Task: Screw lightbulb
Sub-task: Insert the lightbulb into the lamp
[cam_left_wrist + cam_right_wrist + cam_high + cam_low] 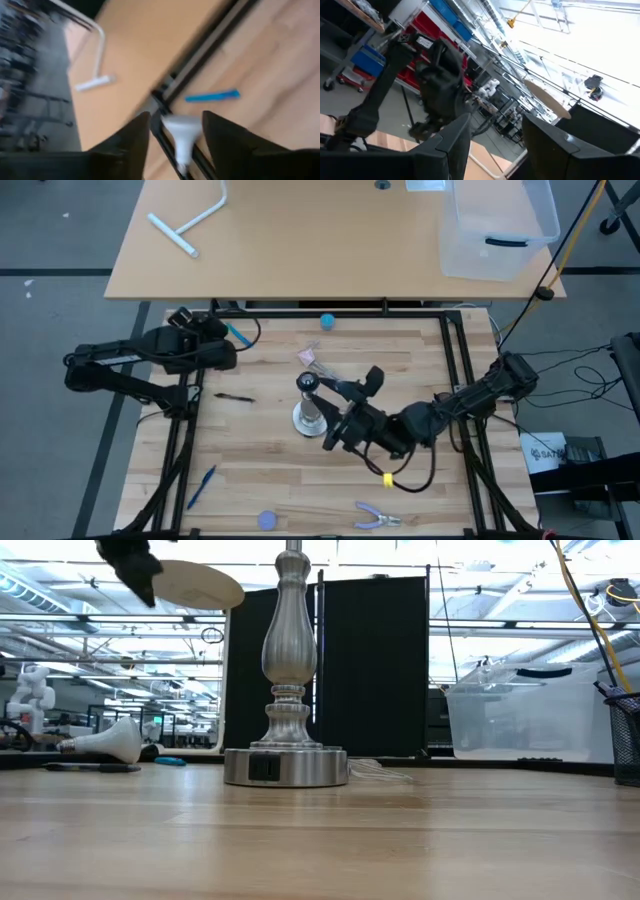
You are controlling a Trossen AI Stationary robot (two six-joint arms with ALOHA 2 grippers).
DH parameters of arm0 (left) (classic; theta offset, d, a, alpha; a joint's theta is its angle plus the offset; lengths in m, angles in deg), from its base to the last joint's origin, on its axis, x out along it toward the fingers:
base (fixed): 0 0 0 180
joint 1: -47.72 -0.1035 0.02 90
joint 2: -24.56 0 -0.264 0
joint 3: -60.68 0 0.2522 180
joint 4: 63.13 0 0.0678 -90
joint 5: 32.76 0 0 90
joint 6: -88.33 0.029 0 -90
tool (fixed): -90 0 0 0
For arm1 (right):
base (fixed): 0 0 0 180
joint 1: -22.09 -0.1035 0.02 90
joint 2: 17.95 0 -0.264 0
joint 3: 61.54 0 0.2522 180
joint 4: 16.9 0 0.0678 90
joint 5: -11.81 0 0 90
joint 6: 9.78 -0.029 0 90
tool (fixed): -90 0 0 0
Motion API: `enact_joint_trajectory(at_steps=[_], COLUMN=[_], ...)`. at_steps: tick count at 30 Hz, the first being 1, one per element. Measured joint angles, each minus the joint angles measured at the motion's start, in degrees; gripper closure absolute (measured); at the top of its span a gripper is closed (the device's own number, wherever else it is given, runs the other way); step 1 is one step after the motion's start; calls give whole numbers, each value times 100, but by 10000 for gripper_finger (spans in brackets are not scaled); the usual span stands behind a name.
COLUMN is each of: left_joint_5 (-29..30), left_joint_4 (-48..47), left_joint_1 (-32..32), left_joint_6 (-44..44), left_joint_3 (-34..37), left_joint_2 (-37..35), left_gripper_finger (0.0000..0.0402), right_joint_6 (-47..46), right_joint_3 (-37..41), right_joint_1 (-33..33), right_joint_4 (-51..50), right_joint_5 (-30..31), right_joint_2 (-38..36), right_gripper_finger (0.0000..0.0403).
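The white lightbulb point(105, 738) lies on its side on the table near the far left corner, next to the black frame rail. It also shows in the left wrist view point(181, 131). In the high view my left arm hides it. My left gripper point(176, 116) is open above the bulb, with a finger on either side and gaps between; it also shows in the high view point(200, 320). The silver lamp stand point(310, 418) with its black top point(307, 383) stands mid-table. My right gripper point(338, 420) is open and empty, raised just right of the stand and tipped up toward the room point(495, 119).
A blue pen point(212, 95) lies near the bulb. A small blue ball point(327, 321), a black pen point(232, 397), another blue pen point(203, 485), a blue cap point(267, 520) and pliers point(378, 518) lie about. A clear bin point(495, 225) stands on the far table.
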Motion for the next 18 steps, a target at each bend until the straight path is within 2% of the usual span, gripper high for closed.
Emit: enact_joint_trajectory(at_steps=[3,6,13,18], left_joint_5=[-665,-1144,-1420,-1636], left_joint_4=[171,452,1535,2048], left_joint_1=[-337,-692,-1721,-2660], left_joint_6=[-4,56,668,1211], left_joint_3=[367,836,1928,2349], left_joint_2=[-2,3,7,7], left_gripper_finger=[177,164,161,161], right_joint_6=[193,449,833,938], right_joint_3=[0,0,0,0], right_joint_1=[-136,-304,-683,-880], right_joint_4=[-14,-25,-25,-21], right_joint_5=[299,487,1008,1360], right_joint_2=[-64,-107,-267,-317], right_gripper_finger=[232,232,232,232])
